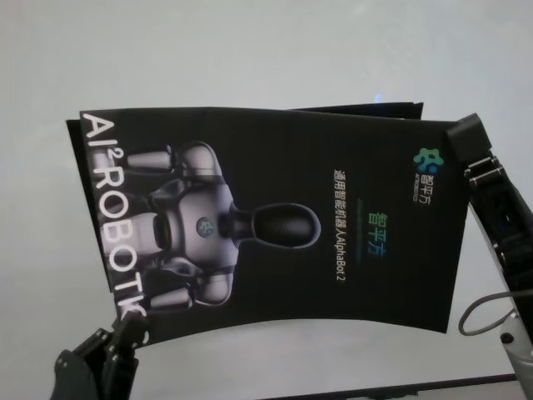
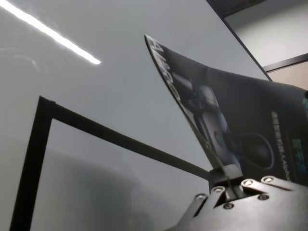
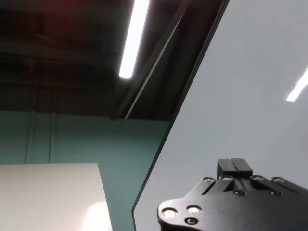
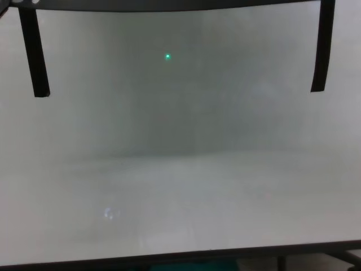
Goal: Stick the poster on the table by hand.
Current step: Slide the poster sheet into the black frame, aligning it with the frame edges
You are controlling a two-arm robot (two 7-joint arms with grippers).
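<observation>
The poster (image 1: 275,221) hangs in the air above the desk (image 1: 250,50), bowed, its printed robot lying sideways. The left pincer (image 1: 125,329) is clenched on the poster's near left corner, the sheet rising away from it in the left wrist view. The right pincer (image 1: 466,137) sits at the poster's far right corner; whether it grips the sheet cannot be told. Beneath the left pincer, black tape strips (image 2: 120,139) mark a frame on the desk.

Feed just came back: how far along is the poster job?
Done: poster is picked up. In hand: the left gripper pinches its near corner, the right gripper its opposite edge, holding it bowed above the table. Left: lay it flat and press it down.
</observation>
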